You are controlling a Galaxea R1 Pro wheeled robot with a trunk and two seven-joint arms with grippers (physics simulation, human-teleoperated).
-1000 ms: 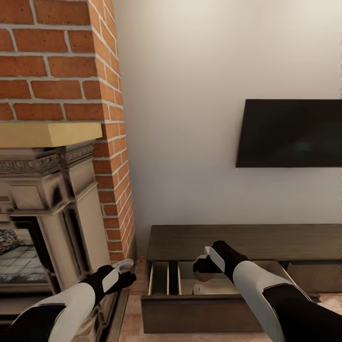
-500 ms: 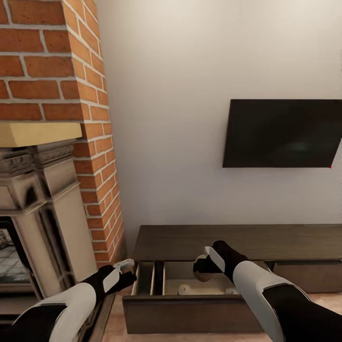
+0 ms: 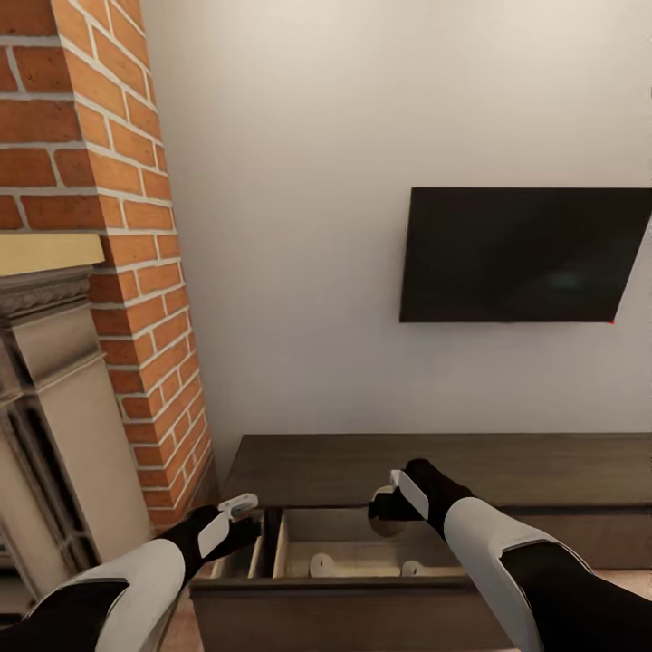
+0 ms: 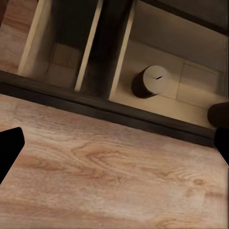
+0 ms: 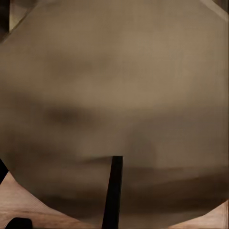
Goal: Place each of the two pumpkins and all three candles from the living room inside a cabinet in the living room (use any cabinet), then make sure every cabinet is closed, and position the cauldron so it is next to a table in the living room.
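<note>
White wall fills the background of the head view, with a black TV (image 3: 525, 255) hung on it and a brick fireplace (image 3: 86, 272) rising at the left. Below the TV runs the long, low dark-brown cabinet (image 3: 435, 466), one of its pale-lined drawers (image 3: 362, 552) pulled open toward the robot. Two candles lie inside that drawer: one (image 3: 323, 565) near the middle of its floor, another (image 3: 414, 569) to its right. The left wrist view looks down on the plank floor (image 4: 105, 176) and the drawer's dark front edge, with one candle (image 4: 149, 81) standing upright in the wider compartment beside a wooden divider.

The right gripper (image 3: 388, 507) hangs above the open drawer, its fingers clamped on a third, tan candle (image 3: 384, 512); in the right wrist view that candle (image 5: 114, 95) sits pressed close against the lens. The left gripper (image 3: 237, 507) hovers over the drawer's left end near the fireplace, its fingers apart and holding nothing.
</note>
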